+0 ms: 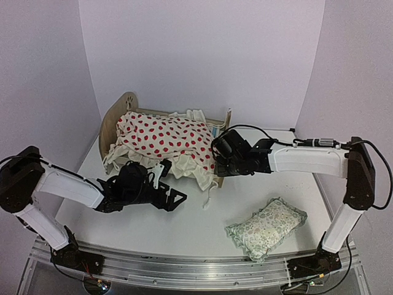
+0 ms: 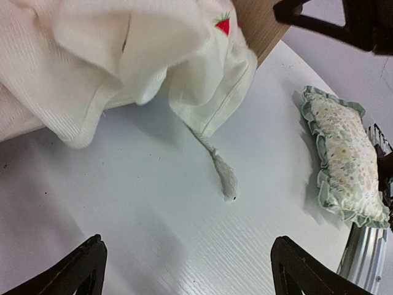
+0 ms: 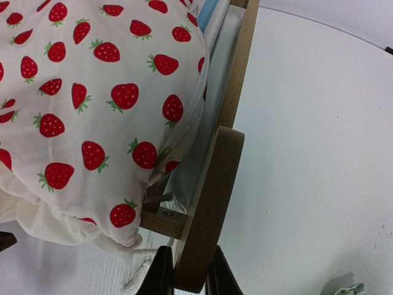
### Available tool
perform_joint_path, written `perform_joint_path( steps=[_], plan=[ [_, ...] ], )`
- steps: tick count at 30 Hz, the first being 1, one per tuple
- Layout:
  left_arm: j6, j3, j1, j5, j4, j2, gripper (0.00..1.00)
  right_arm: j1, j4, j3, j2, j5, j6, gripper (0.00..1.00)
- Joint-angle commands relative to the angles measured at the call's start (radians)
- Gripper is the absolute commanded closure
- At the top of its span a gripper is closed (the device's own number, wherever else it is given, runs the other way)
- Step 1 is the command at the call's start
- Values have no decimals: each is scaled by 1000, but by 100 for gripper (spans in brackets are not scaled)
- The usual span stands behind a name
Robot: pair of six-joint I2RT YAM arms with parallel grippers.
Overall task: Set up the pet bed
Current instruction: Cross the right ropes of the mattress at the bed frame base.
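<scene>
From above, the pet bed stands toward the far left corner of the table, its headboard outermost; a cream strawberry-print cushion is heaped on it and spills over the side facing the arms; a green frilled pillow lies apart near the right end of the near edge; the right gripper is at the foot end of the bed, though its own body seems to hide the contact here; the left gripper hovers low beside the spilled fabric. The left wrist view shows its jaws spread wide with only bare table between them; the cushion's hem and a loose tie cord lie just ahead. The right wrist view settles the grip: both fingers are clamped on the wooden footboard, the cushion bulging against its inner face. The risks, as I judge them: the hold is a narrow pinch on one end, so a pull could swing or tip the light frame; the overhanging cushion could slide off; the cord could snag the left jaws.
</scene>
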Motion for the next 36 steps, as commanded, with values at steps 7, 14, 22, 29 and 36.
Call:
perform_joint_path(
  steps=[7,14,22,29,36],
  plan=[
    [95,-2,-31,8,592,286,8,41,23,113,-12,29,-140,100],
    [186,34,-38,-21,836,448,12,54,8,152,-3,37,-143,100],
    [109,98,-39,-101,1027,597,13,68,-18,191,14,55,-149,100],
    [69,182,-31,-162,1097,676,16,77,-27,199,12,54,-148,100],
    [30,283,-25,-174,1155,786,22,81,-26,207,12,48,-149,100]
  ],
)
